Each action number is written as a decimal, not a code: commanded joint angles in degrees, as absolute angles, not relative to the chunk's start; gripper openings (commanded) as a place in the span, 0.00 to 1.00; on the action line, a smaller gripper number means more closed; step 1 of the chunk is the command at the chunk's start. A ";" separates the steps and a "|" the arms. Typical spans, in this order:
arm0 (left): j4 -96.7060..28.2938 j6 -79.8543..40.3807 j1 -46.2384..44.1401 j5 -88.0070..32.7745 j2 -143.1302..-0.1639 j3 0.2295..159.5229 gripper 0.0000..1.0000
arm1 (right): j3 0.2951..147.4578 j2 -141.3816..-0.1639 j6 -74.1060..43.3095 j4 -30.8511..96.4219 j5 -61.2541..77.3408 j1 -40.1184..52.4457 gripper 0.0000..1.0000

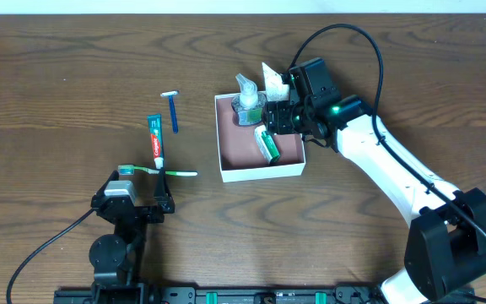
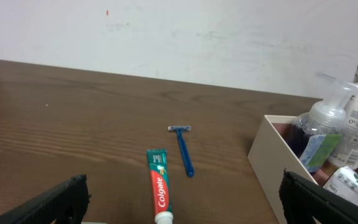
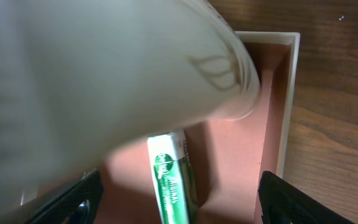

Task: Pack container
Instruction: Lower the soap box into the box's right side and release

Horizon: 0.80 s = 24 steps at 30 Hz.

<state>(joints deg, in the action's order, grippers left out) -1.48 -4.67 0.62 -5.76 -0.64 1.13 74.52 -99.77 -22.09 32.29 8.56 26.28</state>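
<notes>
overhead and wrist views, packing under way. the container [image 1: 260, 172] sits right of centre on the table [image 1: 49, 67], its far right corner under the right gripper [image 1: 282, 118], whose jaws stand apart with nothing clamped between them. the left gripper [image 1: 137, 199] is near the front edge, jaws likewise apart and empty. the container looks thin-walled and light: probably stiff at the corners, likely to flex along a wall, and apt to slide on the wood if pushed. it carries a pump bottle [image 1: 247, 101], a white tube [image 1: 273, 79] and a green tube [image 1: 266, 145], so the load appears tall at the far side. a pinch on a bare wall, the near or left one, seems the safest hold, kept level. only the overhead view shows the toothbrush [image 1: 159, 172] just beyond the left gripper, near the cap of the toothpaste [image 1: 154, 139], with the razor [image 1: 173, 108] beside it. the left wrist view adds the side profile: bottle and white tube rise well above the wall. the right wrist view is largely blocked by a blurred white form, probably the white tube, but shows the green tube lying flat on the pink floor.
</notes>
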 commanded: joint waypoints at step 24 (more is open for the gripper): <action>-3.60 -4.95 0.45 -6.44 -0.71 0.23 0.98 | 74.91 -92.88 -21.10 36.62 14.74 29.26 0.81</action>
